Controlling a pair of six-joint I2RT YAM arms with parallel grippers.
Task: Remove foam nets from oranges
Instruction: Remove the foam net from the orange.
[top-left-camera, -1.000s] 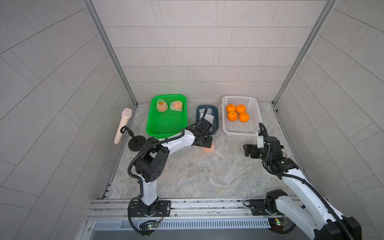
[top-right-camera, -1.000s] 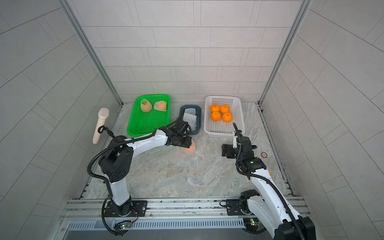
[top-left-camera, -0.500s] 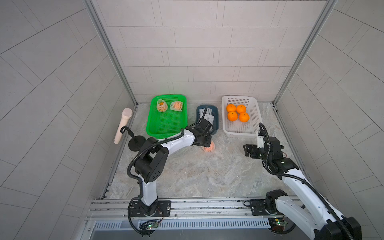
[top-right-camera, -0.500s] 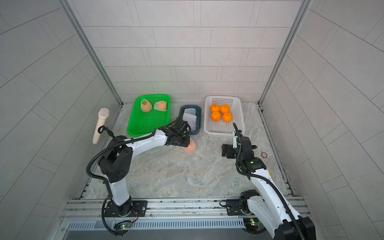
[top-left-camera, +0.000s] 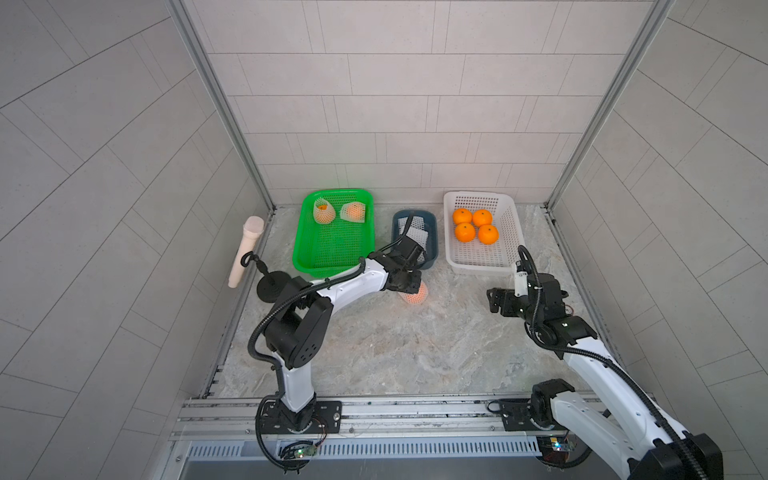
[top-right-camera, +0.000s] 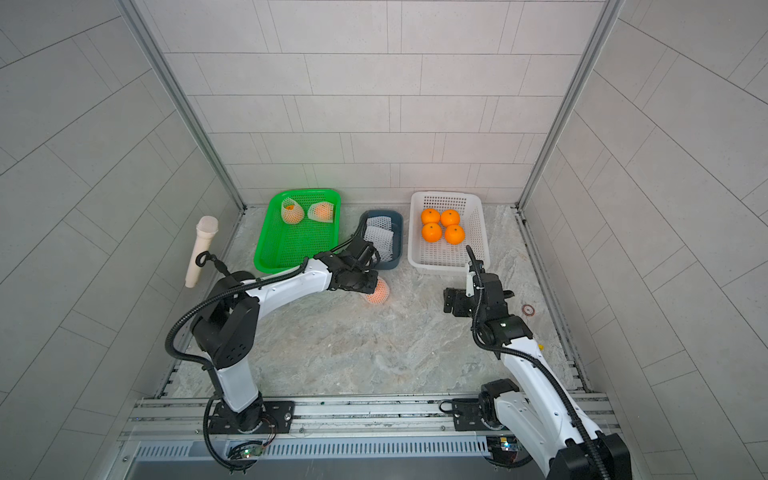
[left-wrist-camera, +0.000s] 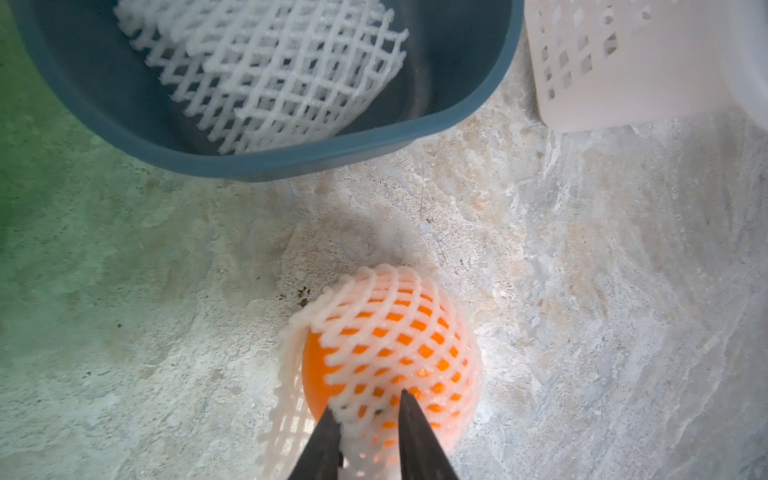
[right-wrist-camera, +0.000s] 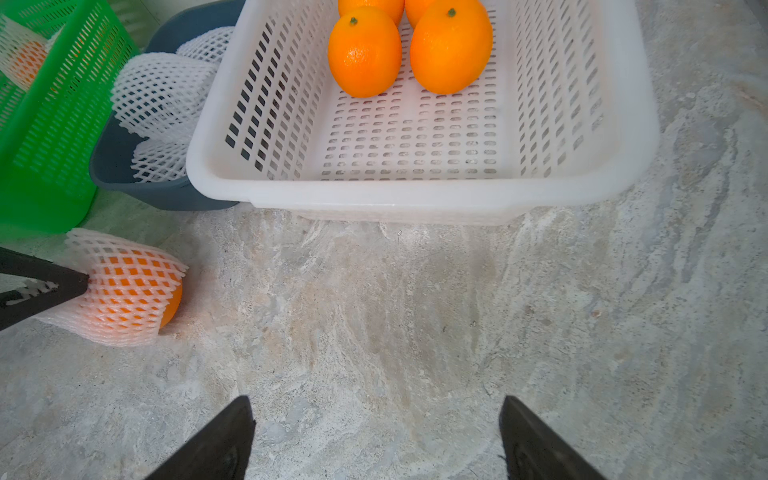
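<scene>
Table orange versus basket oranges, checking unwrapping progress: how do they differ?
The table orange wears a foam net; the basket oranges are bare. The table orange lies on the table; the basket oranges sit in the white basket. The fingers of the left gripper pinch the table orange's net; nothing touches the basket oranges. All are bright orange and round.

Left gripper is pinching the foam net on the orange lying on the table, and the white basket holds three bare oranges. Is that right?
Not quite. The white basket holds four bare oranges, not three, as both top views show. The rest stands: the left gripper pinches the foam net on the orange lying on the table.
</scene>
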